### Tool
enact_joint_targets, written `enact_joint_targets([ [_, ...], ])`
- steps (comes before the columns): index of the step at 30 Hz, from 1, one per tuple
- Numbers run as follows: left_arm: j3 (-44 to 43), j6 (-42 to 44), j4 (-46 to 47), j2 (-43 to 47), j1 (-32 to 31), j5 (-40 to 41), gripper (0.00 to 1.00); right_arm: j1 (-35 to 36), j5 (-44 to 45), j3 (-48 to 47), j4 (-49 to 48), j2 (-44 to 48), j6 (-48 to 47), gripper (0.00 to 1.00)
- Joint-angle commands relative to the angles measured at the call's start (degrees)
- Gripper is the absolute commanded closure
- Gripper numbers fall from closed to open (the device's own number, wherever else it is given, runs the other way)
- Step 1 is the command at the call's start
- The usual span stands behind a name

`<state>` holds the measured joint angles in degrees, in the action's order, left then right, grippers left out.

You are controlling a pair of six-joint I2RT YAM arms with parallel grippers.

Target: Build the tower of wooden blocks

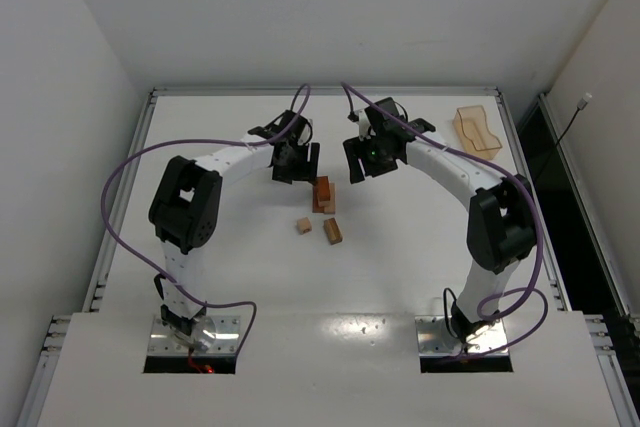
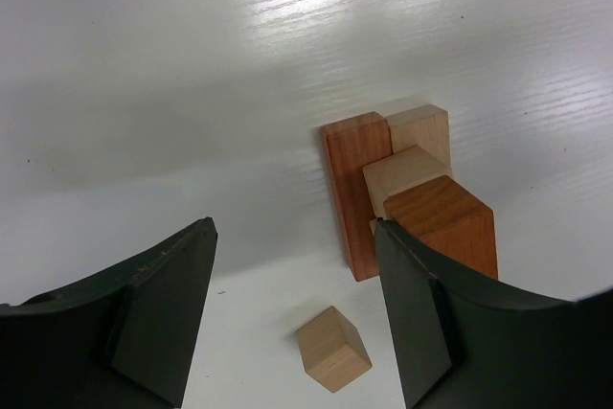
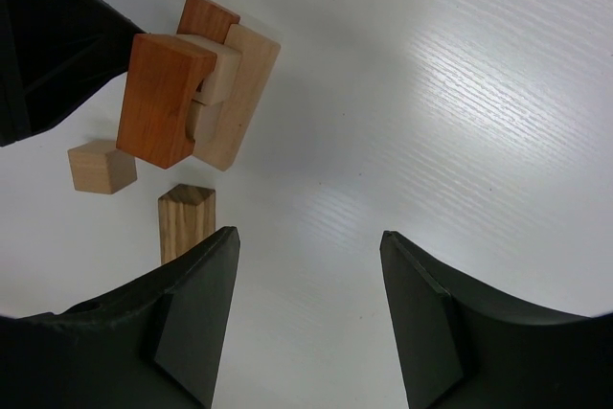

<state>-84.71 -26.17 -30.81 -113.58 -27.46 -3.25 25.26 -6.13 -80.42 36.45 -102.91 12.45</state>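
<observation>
High rear overview of the table (image 1: 400, 267); two close downward wrist views; wood block tower (image 1: 323, 194) in all.

White table (image 1: 220, 267) bears wood block tower (image 1: 323, 194), loose cube (image 1: 303, 226), loose bar (image 1: 332, 231), orange tray (image 1: 478, 132).

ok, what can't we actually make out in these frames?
- Top view: the wood block tower is too small to count its blocks or read its layers.
- Left wrist view: the tower's near right corner is hidden behind a finger of the left hand.
- Right wrist view: the loose bar has its lower end covered by a finger of the right hand.
</observation>
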Motion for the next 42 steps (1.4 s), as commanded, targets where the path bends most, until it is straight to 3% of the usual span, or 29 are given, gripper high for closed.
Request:
enact_joint_targets([
  [1, -2.1, -0.5, 0.4, -0.2, -0.7, -0.2, 0.36, -0.2, -0.5, -1.0, -1.3, 1.0, -0.1, 0.42],
  [21, -2.1, -1.1, -0.1, -0.2, -0.7, 3.6, 0.31, -0.2, -1.0, -1.0, -1.3, 1.0, -0.1, 0.42],
  [28, 3.0, -3.5, -0.7, 6.8, -0.7, 13.0, 0.5, -0.2, -1.0, 2.5, -2.4, 3.8, -0.8, 0.42],
  [31, 7.6, -3.0, 0.5, 14.5, 0.0, 15.9, 0.54, 0.6, -6.8, 8.1, -3.8, 8.4, -2.9, 0.44],
  [33, 11.9, -3.0, 2.1, 20.9, 2.2, 15.9, 0.49, 1.7, -11.5, 13.8, -5.9, 11.1, -3.5, 0.38],
  [34, 13.2, -2.5, 2.2, 22.9, 3.4, 15.9, 0.42, 3.6, -11.5, 15.8, -8.0, 14.0, -2.4, 0.37],
  [35, 15.5, -2.5, 2.7, 24.7, 5.8, 15.9, 0.2, 5.1, -11.0, 17.7, -9.3, 15.5, -1.8, 0.37],
  [36, 16.4, -2.5, 2.7, 26.3, 7.3, 14.9, 0.14, 6.6, -9.4, 20.3, -10.0, 16.6, -1.8, 0.34],
  [38, 18.9, -3.0, 2.7, 30.2, 12.3, 13.7, 0.05, 11.4, -7.0, 20.9, -10.6, 17.2, -0.6, 0.34],
  [42, 22.0, -3.0, 3.2, 34.8, 19.7, 11.0, 0.01, 13.7, -2.9, 20.1, -9.9, 13.4, 3.0, 0.41],
])
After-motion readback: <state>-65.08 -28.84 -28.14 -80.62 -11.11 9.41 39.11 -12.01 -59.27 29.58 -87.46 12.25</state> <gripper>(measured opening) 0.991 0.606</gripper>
